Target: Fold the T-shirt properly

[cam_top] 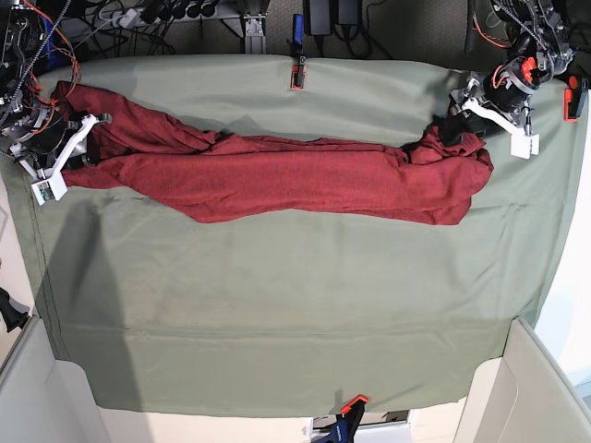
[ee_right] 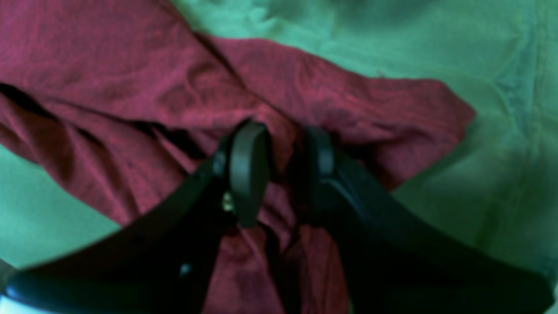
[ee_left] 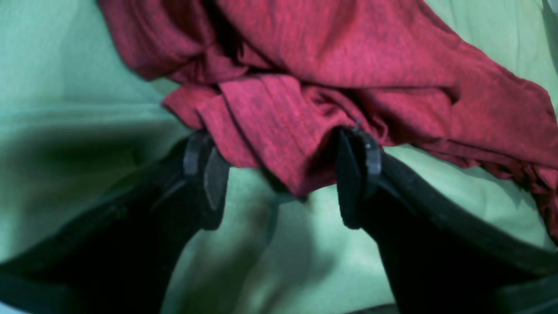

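Both arms have white brackets and orange-red cabling, and each black end effector [ee_left: 279, 174] has curved fingers

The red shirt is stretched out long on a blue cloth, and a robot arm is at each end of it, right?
Not quite. The cloth under the T-shirt is sage green, not blue, as the base view shows. The rest holds: the shirt lies stretched out long, with the left gripper at one end and the right gripper at the other.

The T-shirt [cam_top: 277, 175] lies stretched across the far half of the table cloth [cam_top: 277, 314]. The right gripper [ee_right: 281, 174] is on the shirt's left end in the base view, the left gripper [ee_left: 279, 174] at its right end.
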